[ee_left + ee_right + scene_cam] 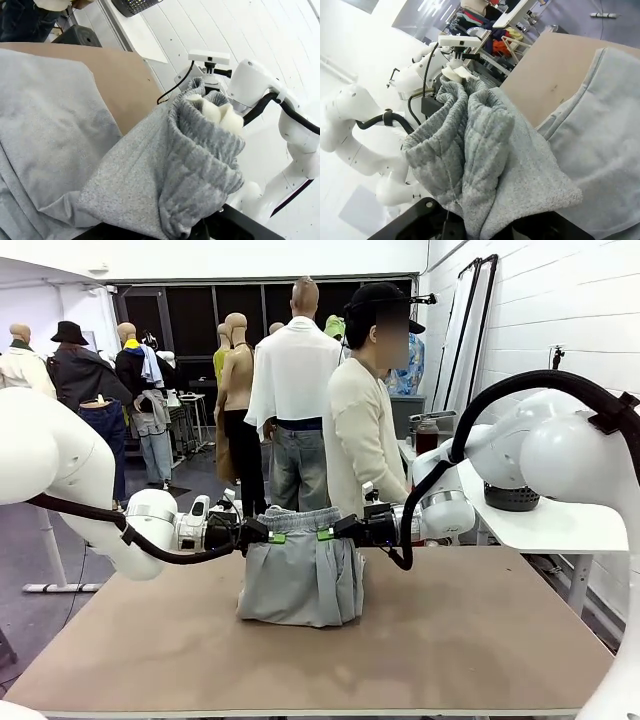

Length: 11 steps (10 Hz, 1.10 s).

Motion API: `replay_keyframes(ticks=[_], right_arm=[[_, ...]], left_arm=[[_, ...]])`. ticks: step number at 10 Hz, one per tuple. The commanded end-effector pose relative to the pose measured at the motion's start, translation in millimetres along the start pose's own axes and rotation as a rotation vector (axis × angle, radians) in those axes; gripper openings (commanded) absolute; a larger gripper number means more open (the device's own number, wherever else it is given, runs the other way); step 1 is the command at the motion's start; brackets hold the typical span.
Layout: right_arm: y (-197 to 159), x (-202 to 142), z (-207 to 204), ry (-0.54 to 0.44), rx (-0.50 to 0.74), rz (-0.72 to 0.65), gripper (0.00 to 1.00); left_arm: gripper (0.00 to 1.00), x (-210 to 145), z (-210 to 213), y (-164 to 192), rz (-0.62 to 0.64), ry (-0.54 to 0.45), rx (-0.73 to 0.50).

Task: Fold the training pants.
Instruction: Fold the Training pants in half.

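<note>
The light grey training pants (300, 575) hang by their gathered waistband above the brown table (480, 640), their lower part folded and resting on the board. My left gripper (272, 537) is shut on the left end of the waistband. My right gripper (326, 534) is shut on the right end. In the left wrist view the bunched waistband (200, 150) rises from between my fingers, with grey cloth (45, 130) spread below. The right wrist view has the same ribbed waistband (465, 145) clamped at the bottom edge.
A person in a cream top (360, 440) stands at the far side, right behind the pants. A white side table (545, 525) with a black basket (512, 498) stands at the right. Bare board lies to both sides of the pants and in front.
</note>
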State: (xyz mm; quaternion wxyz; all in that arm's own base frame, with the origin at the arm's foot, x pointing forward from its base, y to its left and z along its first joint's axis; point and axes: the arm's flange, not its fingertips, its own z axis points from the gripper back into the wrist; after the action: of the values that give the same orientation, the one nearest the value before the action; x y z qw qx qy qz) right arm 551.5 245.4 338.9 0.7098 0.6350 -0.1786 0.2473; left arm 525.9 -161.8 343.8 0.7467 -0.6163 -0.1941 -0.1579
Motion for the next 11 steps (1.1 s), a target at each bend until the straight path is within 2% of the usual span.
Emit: replay_keyframes(ticks=[1, 4, 7, 11], right_arm=[[-11.3, 9.1, -1.2, -0.033, 0.006, -0.051, 0.0], [-37.7, 17.3, -0.1, -0.093, -0.005, -0.161, 0.0], [-53.3, 19.3, 2.5, -0.113, -0.024, -0.262, 0.0], [-77.8, 22.9, 8.0, -0.129, -0.064, -0.359, 0.0]], left_arm=[[0.0, 22.0, -2.8, 4.1, 0.041, 0.001, 0.036], [0.0, 54.1, -7.1, 18.0, 0.198, 0.01, 0.126], [0.0, 63.8, -10.3, 38.8, 0.337, 0.01, 0.169], [0.0, 69.7, -8.5, 68.4, 0.399, -0.028, 0.166]])
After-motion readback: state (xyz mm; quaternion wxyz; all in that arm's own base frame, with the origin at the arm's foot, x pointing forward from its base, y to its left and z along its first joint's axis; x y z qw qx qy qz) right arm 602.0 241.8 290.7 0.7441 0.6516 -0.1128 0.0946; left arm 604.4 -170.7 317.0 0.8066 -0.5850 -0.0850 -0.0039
